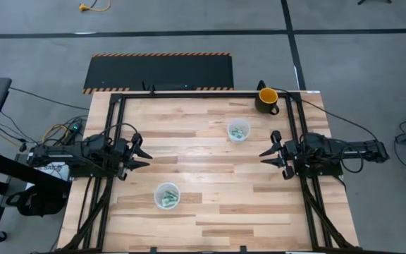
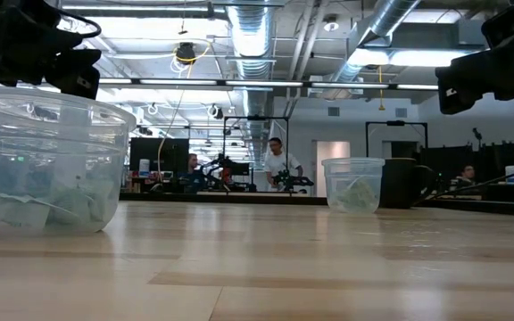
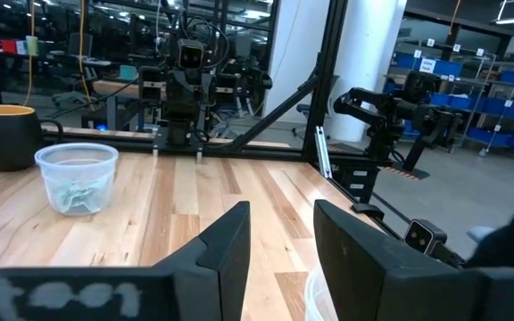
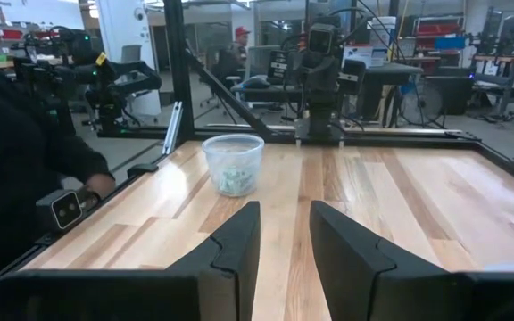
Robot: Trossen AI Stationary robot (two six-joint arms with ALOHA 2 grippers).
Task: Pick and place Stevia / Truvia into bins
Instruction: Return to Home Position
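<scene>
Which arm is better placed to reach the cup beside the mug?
Right, I'd judge. That cup sits much nearer the right pincer, which is open and faces inward. The left pincer, also open, waits on the opposite side, closer to the other cup.

The table [image 1: 210,204] is pale wood planks with a smooth sheen. Both cups [image 1: 238,131] [image 1: 166,195] are clear, cloudy plastic. The fingers [image 3: 226,254] look matt black.

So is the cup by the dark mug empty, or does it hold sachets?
It holds sachets. The clear cup near the dark mug stands upright with green and white Stevia packets piled inside, seen from above and through its wall.
</scene>
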